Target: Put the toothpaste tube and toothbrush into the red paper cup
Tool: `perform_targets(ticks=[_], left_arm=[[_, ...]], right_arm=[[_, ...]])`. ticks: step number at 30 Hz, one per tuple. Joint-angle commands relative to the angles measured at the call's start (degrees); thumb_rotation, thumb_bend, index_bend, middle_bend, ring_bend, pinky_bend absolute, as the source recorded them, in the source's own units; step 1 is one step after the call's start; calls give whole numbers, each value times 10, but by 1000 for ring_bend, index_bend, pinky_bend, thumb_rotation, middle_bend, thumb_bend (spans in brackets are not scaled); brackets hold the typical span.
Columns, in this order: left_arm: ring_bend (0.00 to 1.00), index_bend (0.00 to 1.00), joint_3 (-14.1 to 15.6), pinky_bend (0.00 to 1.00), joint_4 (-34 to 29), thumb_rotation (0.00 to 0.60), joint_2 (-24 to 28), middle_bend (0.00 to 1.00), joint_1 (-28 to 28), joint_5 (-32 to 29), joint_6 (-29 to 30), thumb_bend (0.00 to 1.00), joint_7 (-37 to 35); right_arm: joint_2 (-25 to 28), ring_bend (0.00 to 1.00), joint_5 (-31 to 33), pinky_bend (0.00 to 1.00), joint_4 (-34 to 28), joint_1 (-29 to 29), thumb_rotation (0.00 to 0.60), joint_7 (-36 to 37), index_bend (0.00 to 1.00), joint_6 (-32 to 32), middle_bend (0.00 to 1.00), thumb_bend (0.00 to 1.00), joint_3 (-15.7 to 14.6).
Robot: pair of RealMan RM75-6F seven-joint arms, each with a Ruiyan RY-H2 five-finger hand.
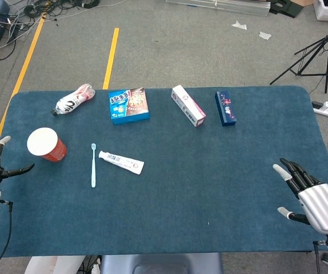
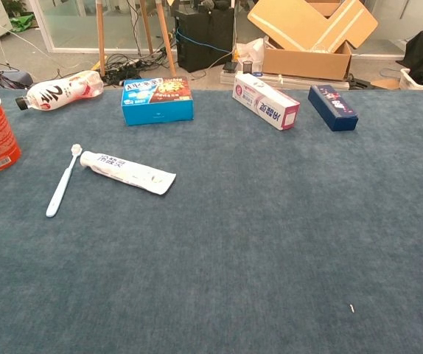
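Both robot hands empty, spread.

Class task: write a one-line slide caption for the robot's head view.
Toothbrush and toothpaste tube lie beside the upright red paper cup; both hands open, empty.
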Motion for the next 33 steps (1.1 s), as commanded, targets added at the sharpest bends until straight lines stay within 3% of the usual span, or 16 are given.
perform_targets(ticks=[1, 10, 18, 33], left_arm=[[0, 0, -8, 0, 26, 600, -14, 0, -15, -29, -9, 0, 18], [0, 0, -18, 0, 105, 600, -44, 0, -44, -93, -72, 0, 32], [0, 0, -27, 0, 188, 600, -78, 0, -53, -89, -125, 0, 4], [0, 0, -42, 0, 290, 600, -123, 0, -79, -156, -201, 0, -3]], right_arm=[[1, 111, 2, 449, 1, -1, 600, 1, 0, -1, 68, 0, 0], [2, 110, 5, 449, 3, 1, 600, 2, 0, -7, 68, 0, 2], [-1, 110, 5, 442, 7, 0, 600, 6, 0, -5, 68, 0, 2], [-7, 110, 10, 443, 11, 4, 600, 6, 0, -15, 68, 0, 3]])
